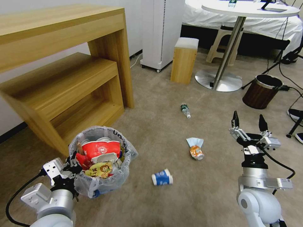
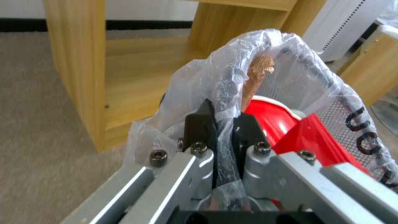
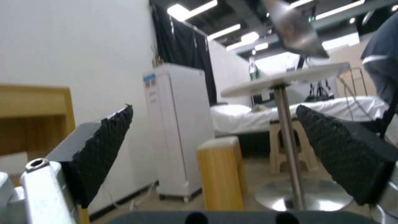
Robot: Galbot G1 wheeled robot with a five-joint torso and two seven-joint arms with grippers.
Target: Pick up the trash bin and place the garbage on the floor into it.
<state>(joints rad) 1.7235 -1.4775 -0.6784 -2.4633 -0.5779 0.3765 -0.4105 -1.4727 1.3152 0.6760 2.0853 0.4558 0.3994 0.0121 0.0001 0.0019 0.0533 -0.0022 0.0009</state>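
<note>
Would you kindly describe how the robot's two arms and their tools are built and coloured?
Both arms are rounded silver-and-white segments with black cables looping alongside. The left tool has silver aluminium links with black hex bolts and black fingers. The right tool carries pointed black fingers with ribbed pads on silver brackets; a white label sits on its wrist.

beige carpet floor [image 1: 202,195], plastic bottle [image 1: 185,111], crumpled wrapper [image 1: 195,148], blue-white carton [image 1: 162,177]

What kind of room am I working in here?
Probably a mock hotel room in a lab: a bed with white sheets, round table, wooden desk, beige carpet, and open industrial ceiling lights.
</note>
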